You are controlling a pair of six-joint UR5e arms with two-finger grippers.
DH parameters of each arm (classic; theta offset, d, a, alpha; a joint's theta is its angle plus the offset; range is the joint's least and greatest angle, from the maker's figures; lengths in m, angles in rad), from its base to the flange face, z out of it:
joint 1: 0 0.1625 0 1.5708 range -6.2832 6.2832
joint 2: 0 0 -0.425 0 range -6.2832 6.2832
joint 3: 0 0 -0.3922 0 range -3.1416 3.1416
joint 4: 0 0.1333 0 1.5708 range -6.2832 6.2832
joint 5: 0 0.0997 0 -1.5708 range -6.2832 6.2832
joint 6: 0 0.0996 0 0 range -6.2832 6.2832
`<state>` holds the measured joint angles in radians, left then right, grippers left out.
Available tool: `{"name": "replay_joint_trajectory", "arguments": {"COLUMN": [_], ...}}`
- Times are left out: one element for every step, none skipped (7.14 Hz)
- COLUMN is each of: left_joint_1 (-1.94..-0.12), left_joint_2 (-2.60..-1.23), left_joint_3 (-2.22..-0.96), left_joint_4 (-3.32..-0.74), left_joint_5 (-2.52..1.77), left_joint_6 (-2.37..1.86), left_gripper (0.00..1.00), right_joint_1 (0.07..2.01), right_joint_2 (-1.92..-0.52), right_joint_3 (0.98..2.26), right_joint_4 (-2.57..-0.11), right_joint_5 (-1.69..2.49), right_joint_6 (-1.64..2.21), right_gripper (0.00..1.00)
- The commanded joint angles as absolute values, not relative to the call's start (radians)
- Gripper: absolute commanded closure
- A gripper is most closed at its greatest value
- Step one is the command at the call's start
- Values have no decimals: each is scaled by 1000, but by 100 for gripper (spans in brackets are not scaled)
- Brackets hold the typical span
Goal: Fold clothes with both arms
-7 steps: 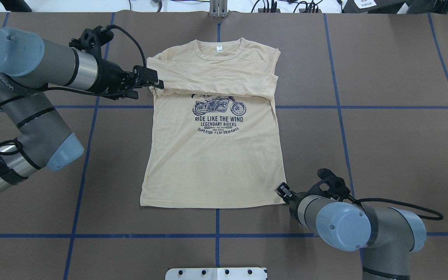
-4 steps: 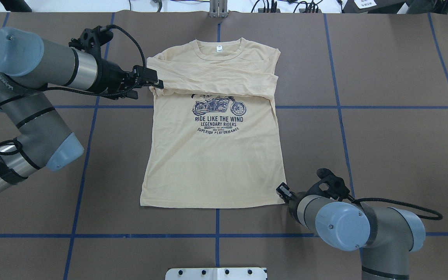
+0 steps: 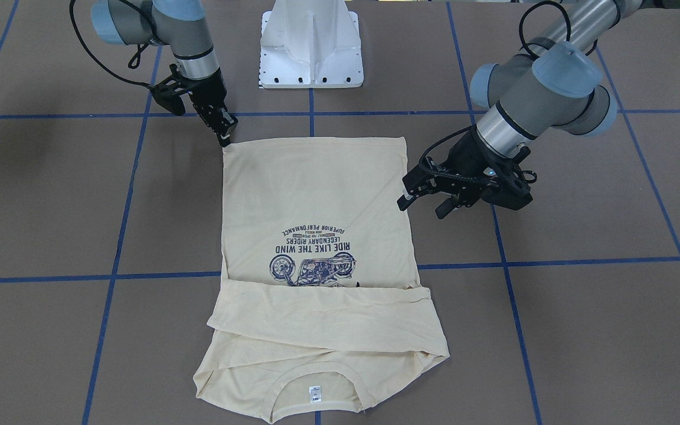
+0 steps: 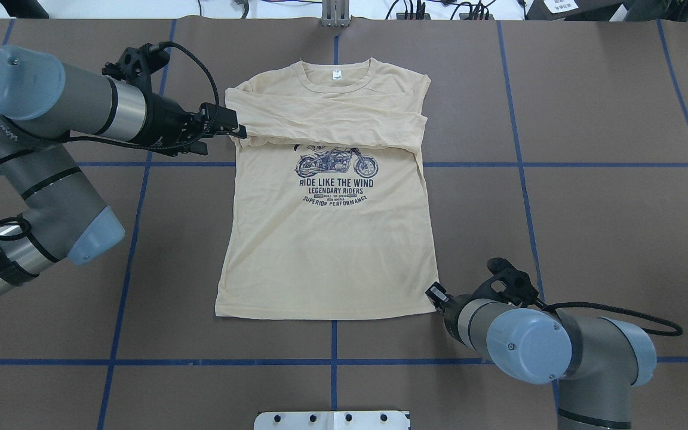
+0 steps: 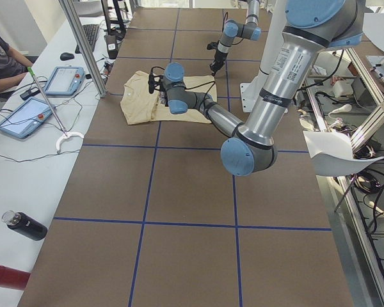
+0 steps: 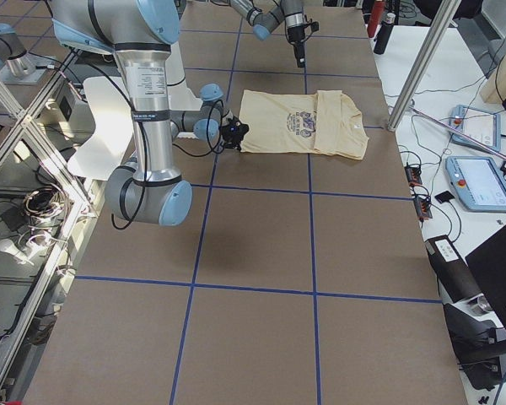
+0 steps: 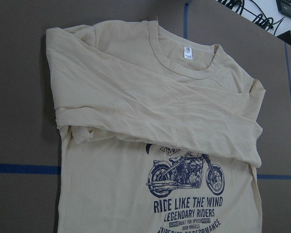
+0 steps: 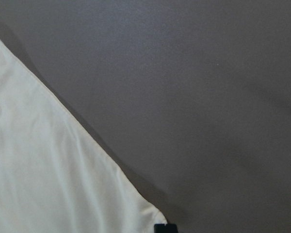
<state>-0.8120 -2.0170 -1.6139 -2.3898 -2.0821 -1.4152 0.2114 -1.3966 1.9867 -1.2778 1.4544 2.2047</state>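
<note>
While its sleeves (image 3: 322, 313) lie folded across the chest, the front-facing view shows one cream long-sleeved shirt (image 3: 316, 195) flat on the brown table (image 3: 582, 330), with the collar farthest from the robot. The right gripper (image 3: 225, 139), jaws drawn together, tips onto a hem corner, probably to carry it collarward; whether cloth is pinched I cannot tell. The left gripper (image 3: 421, 208), jaws parted and empty, hovers by the shirt's side. Overhead, it sits just off the sleeve fold, apparently clear of the cloth; two arms, two grippers. From the left end, one person (image 5: 1, 61) sits by two touchscreen pendants (image 5: 64, 80). The left wrist view shows the shirt; the right shows one black fingertip (image 8: 165, 228) just beside the hem corner.
</note>
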Motion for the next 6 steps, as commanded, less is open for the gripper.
{"name": "replay_joint_trajectory", "arguments": {"left_joint_1": [-810, -796, -776, -688, -590, -507], "left_joint_2": [-1938, -1845, -1765, -1690, -1669, -1678], "left_joint_3": [-1662, -1730, -1799, -1862, -1884, -1893], "left_joint_4": [-2382, -2382, -2381, -2381, -2373, -2321], "left_joint_5": [-1983, -1967, -1965, -1882, -1777, -1740], "left_joint_6": [-1466, -1468, -1498, -1570, -1630, -1732], "left_gripper": [1, 1, 1, 1, 0, 0], "right_joint_1": [230, 230, 230, 229, 229, 230], "right_joint_2": [-1445, -1454, -1456, -1454, -1454, -1456], "right_joint_3": [2048, 2057, 2059, 2060, 2060, 2063], "right_joint_4": [-1276, -1276, -1276, -1276, -1276, -1276], "right_joint_5": [1517, 1517, 1519, 1519, 1519, 1519], "right_joint_6": [2204, 2206, 2206, 2206, 2204, 2204], "right_gripper": [100, 100, 100, 100, 100, 100]}}
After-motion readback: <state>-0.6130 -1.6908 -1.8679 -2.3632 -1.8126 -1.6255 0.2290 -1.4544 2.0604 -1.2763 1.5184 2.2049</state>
